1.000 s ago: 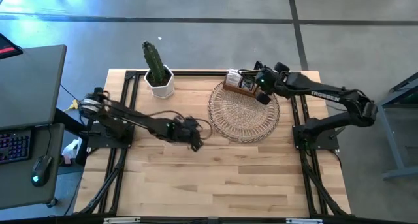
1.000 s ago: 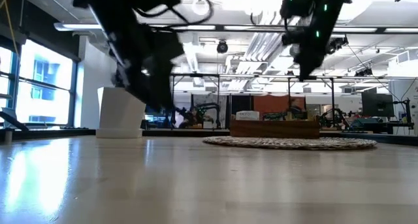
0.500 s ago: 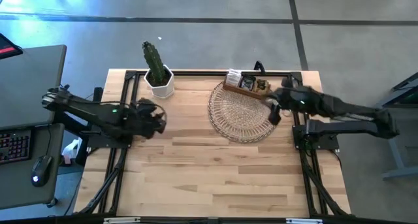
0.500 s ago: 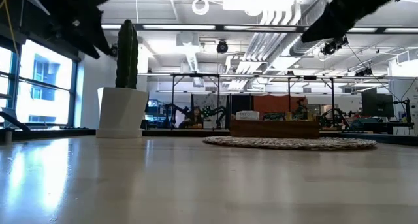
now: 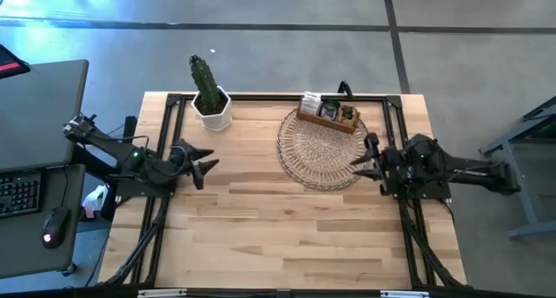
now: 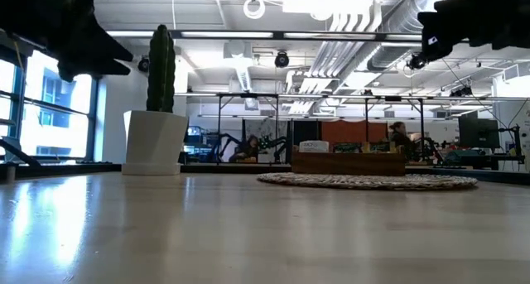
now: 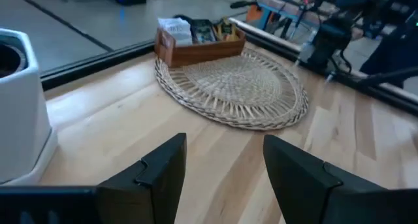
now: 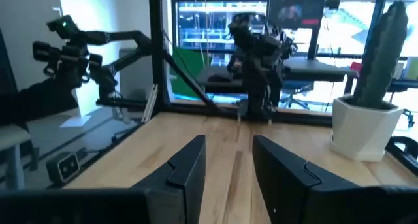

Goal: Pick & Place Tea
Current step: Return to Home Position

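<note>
wood table (image 5: 287,228) | left gripper (image 5: 207,168) spread; right gripper (image 5: 360,155) spread (both at edges) | lit workshop (image 6: 331,110) behind

on the wooden table (image 5: 287,237), toward its far edge: potted cactus (image 5: 208,102) left of centre, round wicker mat (image 5: 323,159) right of centre, well apart from each other. on the mat's far rim, wooden organizer (image 5: 323,120), set slightly askew to the table's back edge. inside its compartments, tea sachets (image 5: 337,112). near the table's left edge, nearer than the cactus and raised off the tabletop, left gripper (image 5: 205,169), pointed across toward the mat. at the mat's right rim, likewise raised, right gripper (image 5: 361,155), pointed back toward the left arm. beyond the table's left side, a desk (image 5: 43,107); on its near end, keyboard (image 5: 17,194) and, nearer still, mouse (image 5: 52,238).
</note>
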You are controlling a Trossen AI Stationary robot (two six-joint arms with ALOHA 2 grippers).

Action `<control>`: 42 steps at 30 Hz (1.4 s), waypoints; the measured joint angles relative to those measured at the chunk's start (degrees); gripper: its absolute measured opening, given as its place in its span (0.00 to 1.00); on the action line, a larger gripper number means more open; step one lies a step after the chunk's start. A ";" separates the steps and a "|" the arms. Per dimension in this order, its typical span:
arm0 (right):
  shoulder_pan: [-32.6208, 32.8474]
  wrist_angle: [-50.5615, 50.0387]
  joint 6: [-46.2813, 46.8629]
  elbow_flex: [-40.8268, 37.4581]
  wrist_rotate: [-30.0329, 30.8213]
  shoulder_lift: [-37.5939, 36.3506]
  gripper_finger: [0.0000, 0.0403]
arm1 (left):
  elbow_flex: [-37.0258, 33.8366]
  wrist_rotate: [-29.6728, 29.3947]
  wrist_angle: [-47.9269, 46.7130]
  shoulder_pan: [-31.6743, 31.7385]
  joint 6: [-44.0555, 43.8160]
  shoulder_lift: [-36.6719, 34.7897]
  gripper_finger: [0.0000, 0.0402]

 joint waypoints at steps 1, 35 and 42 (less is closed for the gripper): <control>0.00 -0.42 -0.16 -0.68 -0.04 -0.96 0.31 | -0.67 -0.04 0.22 0.10 0.34 -1.22 0.50; 0.00 -5.47 7.16 -8.94 17.50 -8.12 0.31 | -13.41 3.34 4.64 0.08 8.98 -12.63 0.50; 0.00 -5.55 7.16 -8.94 17.48 -8.12 0.31 | -13.47 7.88 4.51 0.08 8.96 -12.62 0.50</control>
